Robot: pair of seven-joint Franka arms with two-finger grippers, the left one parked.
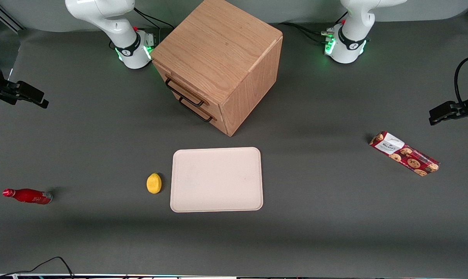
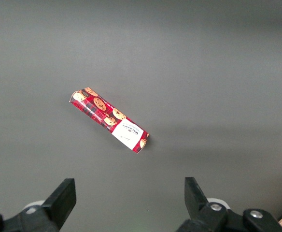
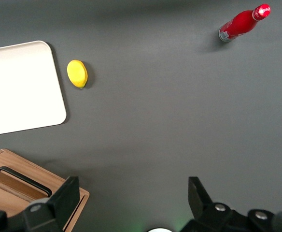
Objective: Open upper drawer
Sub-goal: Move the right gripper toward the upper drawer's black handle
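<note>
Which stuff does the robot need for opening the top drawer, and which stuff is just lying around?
Needed:
upper drawer, shut
tool, open, high above the table, away from the cabinet

Lying around:
tray
lemon
red bottle
cookie packet
bottom drawer

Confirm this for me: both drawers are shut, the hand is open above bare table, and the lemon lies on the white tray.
One thing is wrong: the lemon lies on the table beside the white tray, not on it, as the front view shows. The rest holds: the upper drawer and bottom drawer are shut, and the hand is open above bare table.
</note>
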